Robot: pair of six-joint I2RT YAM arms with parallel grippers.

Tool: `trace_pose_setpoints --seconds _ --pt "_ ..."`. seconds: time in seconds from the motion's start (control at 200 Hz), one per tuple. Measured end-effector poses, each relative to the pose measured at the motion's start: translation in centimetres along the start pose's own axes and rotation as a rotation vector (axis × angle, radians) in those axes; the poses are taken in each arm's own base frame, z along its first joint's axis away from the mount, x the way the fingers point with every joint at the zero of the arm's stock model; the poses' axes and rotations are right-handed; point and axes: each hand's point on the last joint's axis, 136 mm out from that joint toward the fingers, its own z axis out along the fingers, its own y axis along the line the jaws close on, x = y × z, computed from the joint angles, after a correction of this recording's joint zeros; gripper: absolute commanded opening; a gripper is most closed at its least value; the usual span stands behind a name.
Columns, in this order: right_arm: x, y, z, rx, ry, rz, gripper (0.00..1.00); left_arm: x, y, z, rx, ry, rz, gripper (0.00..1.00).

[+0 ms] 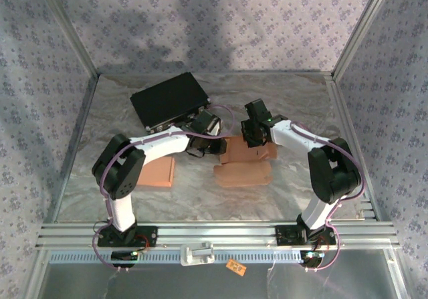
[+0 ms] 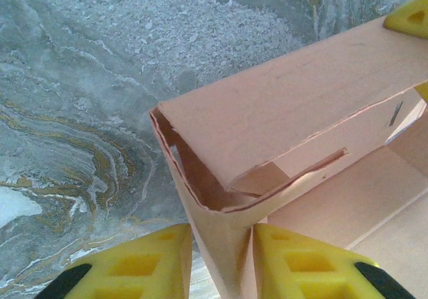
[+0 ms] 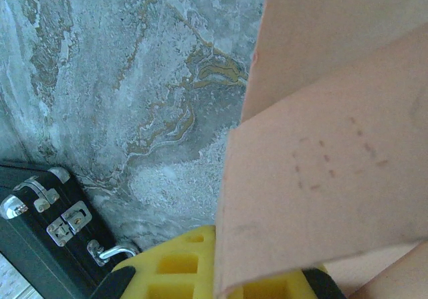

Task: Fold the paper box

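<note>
The paper box (image 2: 287, 112) stands half-formed at the middle of the desk (image 2: 80, 78). The left tool (image 2: 221, 262) is part open around 1 upright wall beside a corner. The right tool (image 3: 251, 279) is pinched closed on another panel. A black case (image 1: 170, 98) lies toward the far edge.

No words or numbers can be read anywhere. A small orange tag (image 1: 235, 267) lies at the near edge in the top view. It has dark marks on it, but they are too tiny to make out. The paper box (image 3: 321, 178) has a few short, faint dashes on its side in the right wrist view. They do not form letters.
</note>
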Motion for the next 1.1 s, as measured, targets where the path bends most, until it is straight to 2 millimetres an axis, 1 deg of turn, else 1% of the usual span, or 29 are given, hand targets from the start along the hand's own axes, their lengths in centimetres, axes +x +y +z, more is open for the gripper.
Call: trace_pose_setpoints --seconds 0.145,0.38,0.715,0.83,0.934,1.104 --pt "-0.11 -0.02 0.01 0.001 -0.002 0.009 0.0 0.07 0.04 0.42 0.018 -0.019 -0.028 0.37" --pt "-0.4 -0.26 0.1 0.008 0.003 0.03 0.0 0.36 0.13 0.56 0.051 -0.053 -0.044 0.37" --pt "-0.67 -0.3 0.06 0.017 0.025 0.077 0.0 0.07 -0.13 0.15 0.08 -0.094 -0.045 0.38" --pt "-0.64 -0.33 0.09 0.018 0.028 0.085 0.0 0.18 -0.17 0.22 0.078 -0.091 -0.043 0.34" --pt "-0.66 -0.38 0.17 0.021 0.027 0.093 0.0 0.13 -0.31 0.35 0.067 -0.091 -0.039 0.28" --pt "-0.7 -0.48 0.3 0.024 0.025 0.104 0.0 0.04 -0.31 0.36 0.029 -0.105 -0.038 0.14"
